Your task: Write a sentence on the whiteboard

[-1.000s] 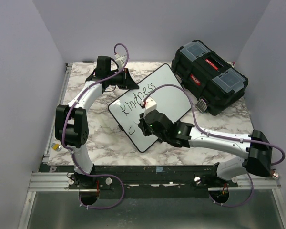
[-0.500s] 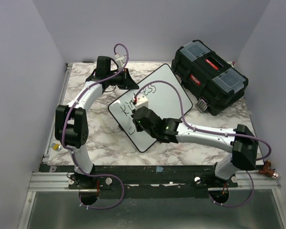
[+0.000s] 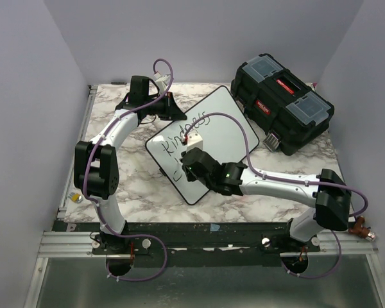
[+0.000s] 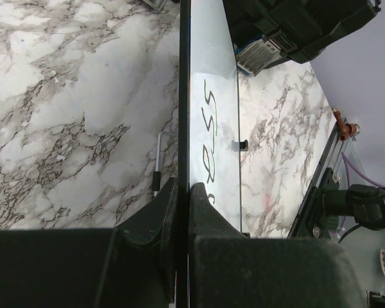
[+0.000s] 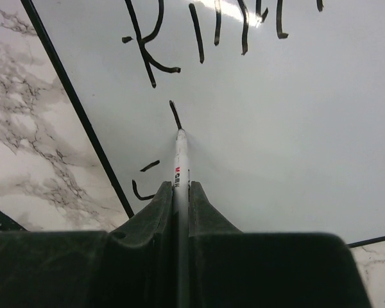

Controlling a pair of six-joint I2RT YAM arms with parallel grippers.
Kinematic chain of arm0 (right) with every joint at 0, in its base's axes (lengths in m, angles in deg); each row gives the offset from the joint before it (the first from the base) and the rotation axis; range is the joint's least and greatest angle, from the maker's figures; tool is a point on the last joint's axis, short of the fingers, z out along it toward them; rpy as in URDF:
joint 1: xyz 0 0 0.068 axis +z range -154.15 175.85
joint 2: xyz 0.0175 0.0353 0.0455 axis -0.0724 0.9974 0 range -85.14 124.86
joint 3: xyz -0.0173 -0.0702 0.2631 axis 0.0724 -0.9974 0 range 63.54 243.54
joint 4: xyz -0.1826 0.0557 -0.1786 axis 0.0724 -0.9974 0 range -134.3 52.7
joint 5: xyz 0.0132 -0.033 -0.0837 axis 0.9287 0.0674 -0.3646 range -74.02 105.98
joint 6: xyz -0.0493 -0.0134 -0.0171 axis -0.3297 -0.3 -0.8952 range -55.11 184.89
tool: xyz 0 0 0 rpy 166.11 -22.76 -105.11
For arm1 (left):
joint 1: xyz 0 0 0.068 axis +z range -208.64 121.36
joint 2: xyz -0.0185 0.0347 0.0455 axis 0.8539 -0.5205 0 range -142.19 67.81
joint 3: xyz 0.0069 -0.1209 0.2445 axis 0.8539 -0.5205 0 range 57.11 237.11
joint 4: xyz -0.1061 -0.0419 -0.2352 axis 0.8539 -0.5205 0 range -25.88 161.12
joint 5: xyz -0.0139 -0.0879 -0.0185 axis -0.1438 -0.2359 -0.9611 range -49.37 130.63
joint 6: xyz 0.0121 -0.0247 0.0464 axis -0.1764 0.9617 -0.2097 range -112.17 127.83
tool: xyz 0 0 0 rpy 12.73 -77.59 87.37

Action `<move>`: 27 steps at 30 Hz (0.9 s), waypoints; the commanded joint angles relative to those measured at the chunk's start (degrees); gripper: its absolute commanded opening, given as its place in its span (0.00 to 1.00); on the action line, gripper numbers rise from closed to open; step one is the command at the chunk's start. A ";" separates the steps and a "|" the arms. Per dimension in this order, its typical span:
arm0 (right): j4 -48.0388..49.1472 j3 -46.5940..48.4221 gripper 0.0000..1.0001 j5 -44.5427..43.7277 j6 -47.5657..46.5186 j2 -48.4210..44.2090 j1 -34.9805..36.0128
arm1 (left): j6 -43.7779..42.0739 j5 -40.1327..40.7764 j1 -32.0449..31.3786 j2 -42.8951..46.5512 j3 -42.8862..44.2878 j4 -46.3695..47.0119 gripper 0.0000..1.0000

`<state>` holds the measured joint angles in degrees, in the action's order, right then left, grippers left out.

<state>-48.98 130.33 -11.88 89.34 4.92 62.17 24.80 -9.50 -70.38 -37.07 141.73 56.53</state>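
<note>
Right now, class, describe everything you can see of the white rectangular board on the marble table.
The glossy white rectangular whiteboard has a thin black frame and rounded corners. It lies diagonally on the marble table. Black handwritten lettering reading "kindness" slants across it, with a few strokes begun beneath. The left gripper is shut on its far-left edge; the right gripper holds a thin white marker, tip on its surface.

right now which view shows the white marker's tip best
The right wrist view: the thin white marker juts from the right gripper, tip on the glossy white whiteboard. The top view hides it under that gripper; the left wrist view lacks it.
</note>
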 commanded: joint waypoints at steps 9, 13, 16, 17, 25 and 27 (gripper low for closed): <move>-4.59 -6.37 0.01 4.57 3.53 -3.63 0.04 | -4.89 1.72 -2.07 0.71 -1.18 -3.31 0.00; -5.26 -7.15 0.01 5.43 4.00 -4.06 0.05 | -4.91 1.75 -2.05 0.70 -1.12 -3.18 0.00; -5.54 -7.04 0.01 5.73 4.01 -4.03 0.05 | -4.84 1.62 -2.09 0.72 -1.09 -3.17 0.00; -5.71 -6.89 0.01 5.71 3.87 -3.97 0.09 | -4.84 1.62 -2.05 0.72 -1.12 -3.18 0.00; -6.59 -4.30 0.01 2.94 3.98 -2.38 0.07 | -4.93 1.70 -2.05 0.75 -1.31 -3.19 0.00; -7.01 -3.15 0.01 1.86 3.94 -1.85 0.07 | -4.93 1.64 -2.05 0.83 -1.52 -3.10 0.00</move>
<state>-52.28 125.12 -8.16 92.53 1.05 62.17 24.80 -9.50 -70.38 -37.07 141.73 56.53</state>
